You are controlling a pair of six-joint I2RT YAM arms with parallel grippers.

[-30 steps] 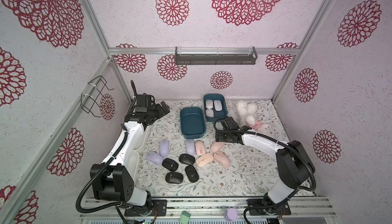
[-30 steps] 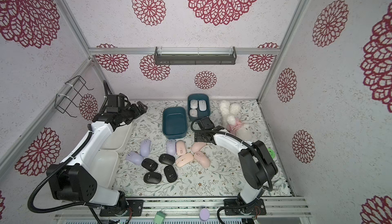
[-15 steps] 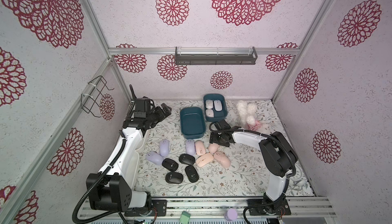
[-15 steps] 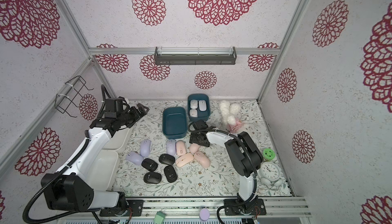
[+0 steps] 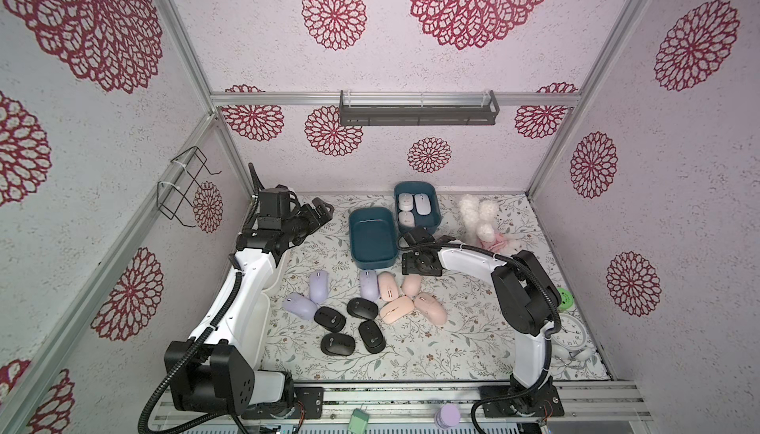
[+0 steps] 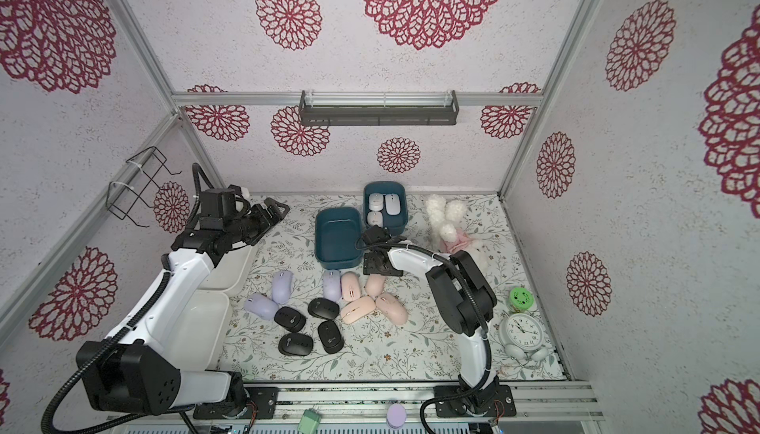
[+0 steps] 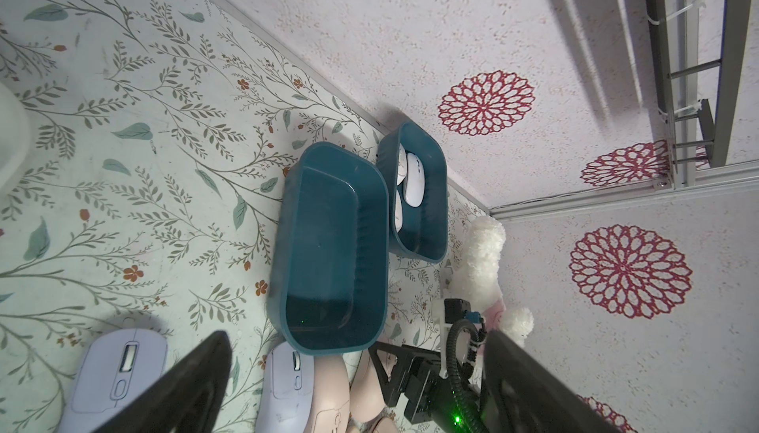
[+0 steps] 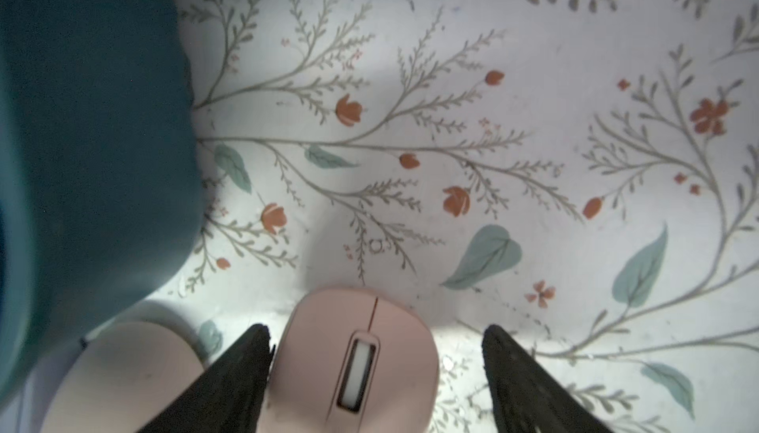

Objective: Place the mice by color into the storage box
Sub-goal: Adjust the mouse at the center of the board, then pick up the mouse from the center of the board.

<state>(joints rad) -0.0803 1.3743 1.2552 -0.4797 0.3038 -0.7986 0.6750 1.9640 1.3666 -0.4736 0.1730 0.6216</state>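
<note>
Pink mouse (image 8: 328, 353) straddled by the open right hand (image 8: 376, 330)

Spread wide, the right hand hangs over the pink mouse and grips nothing. One finger (image 8: 238, 373) sits just beside the mouse's flank, and I cannot tell whether it touches. The other finger stands clear of it. The left hand (image 5: 320, 212) is also spread wide and holds nothing, raised near the far left corner of the bench (image 5: 452, 329).

The nearer storage box (image 5: 372, 264) stands just beside the right hand, on its far-left side, with its wall close to the finger that hugs the mouse. The farther storage box (image 5: 439, 214) sits at the far edge with three white mice (image 5: 413, 205) inside. Bare floral bench runs from the pink mouse toward the right edge, and along the near edge in front of the black mice (image 5: 362, 308).

The pink mouse lies on the bench between the right hand's fingers, its wheel end pointing out past the fingertips. A second pink mouse (image 8: 123, 369) lies just outside the hugging finger. Two more pink mice (image 5: 429, 308), three lilac mice (image 5: 318, 286) and the four black mice lie around mid-bench, toward the left and near edges.
</note>
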